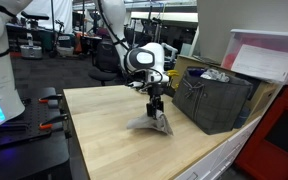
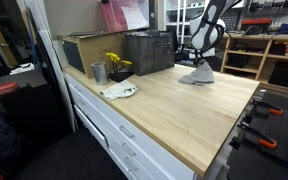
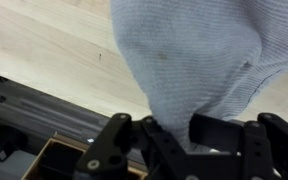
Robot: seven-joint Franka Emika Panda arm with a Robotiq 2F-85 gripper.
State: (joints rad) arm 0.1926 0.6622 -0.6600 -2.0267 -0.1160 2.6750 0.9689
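Wrist view: gripper (image 3: 184, 135) closed tight on a pinch of grey cloth (image 3: 189, 55). Fabric is bunched between the jaws and fans out from them over the wooden table (image 3: 44, 50).

Same in both exterior views. Hangs from the fingers as a small tent (image 1: 151, 122), peak in the grip, skirt spread below. Lower edge looks to be touching the tabletop, or just off it; can't tell which at this size. Sits near the back of the table, beside the dark crate (image 1: 214, 98) but apart from it. White rag (image 2: 119, 91) and metal cup (image 2: 98, 72) well apart, at the other end.

Handling, as a judgement:
- Knit-looking, soft, limp. No stiffness, so no shape held beyond the drape.
- Light, so load on the fingers is negligible.
- Not fragile and not slippery, but thin. A pinch on a single layer could creep out.
- Best hold: a gathered fold, several layers thick, deep between the pads, as now.
- A mid-panel pinch gives an even drape. A corner pinch hangs longer and swings more.
- Loose skirt likely to drag and snag, with the crate rim the nearest catch point.
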